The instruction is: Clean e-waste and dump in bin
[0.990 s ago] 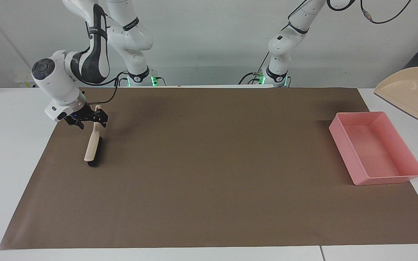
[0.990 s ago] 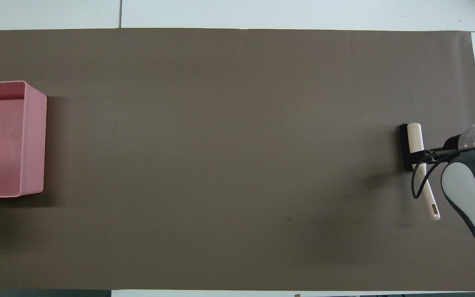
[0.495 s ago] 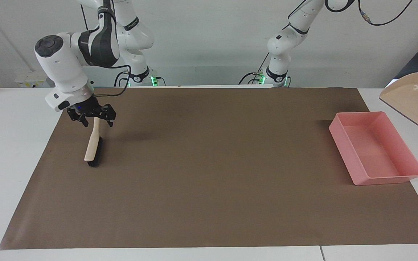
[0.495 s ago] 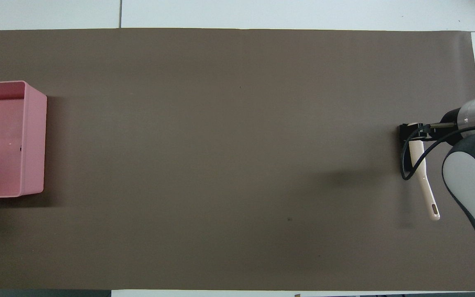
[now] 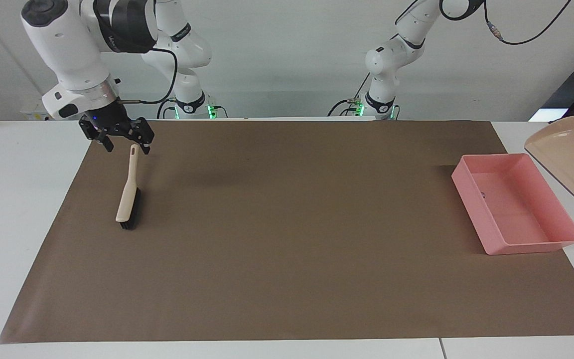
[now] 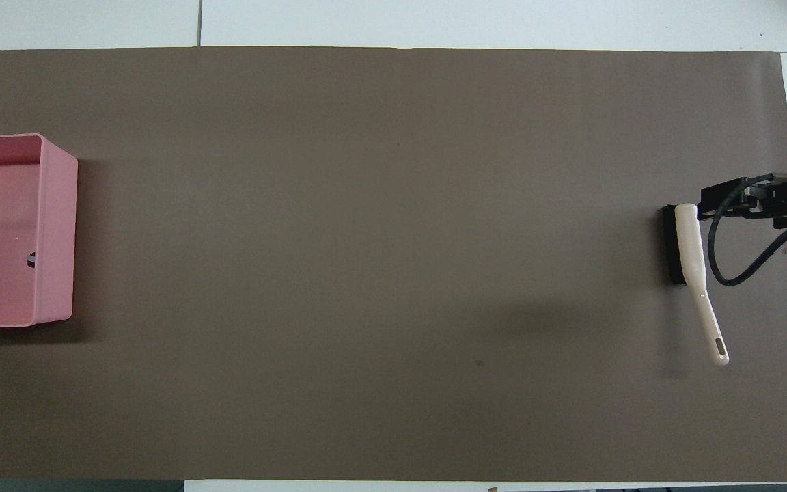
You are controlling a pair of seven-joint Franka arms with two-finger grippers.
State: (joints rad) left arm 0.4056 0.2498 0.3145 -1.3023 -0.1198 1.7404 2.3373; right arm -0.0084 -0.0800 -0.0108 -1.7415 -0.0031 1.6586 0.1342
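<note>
My right gripper (image 5: 123, 142) is up off the mat, fingers spread, high above the brush's head end, not touching it; brush lies flat on the brown mat (image 5: 292, 239); pink bin (image 5: 556, 219) sits at the left arm's end with one tiny dark speck inside; beige dustpan (image 5: 568, 152) is in the air beside it, its holder out of frame.

Brown mat (image 5: 287, 239) open between brush (image 5: 128, 199) and pink bin (image 5: 516, 204), nothing between
</note>
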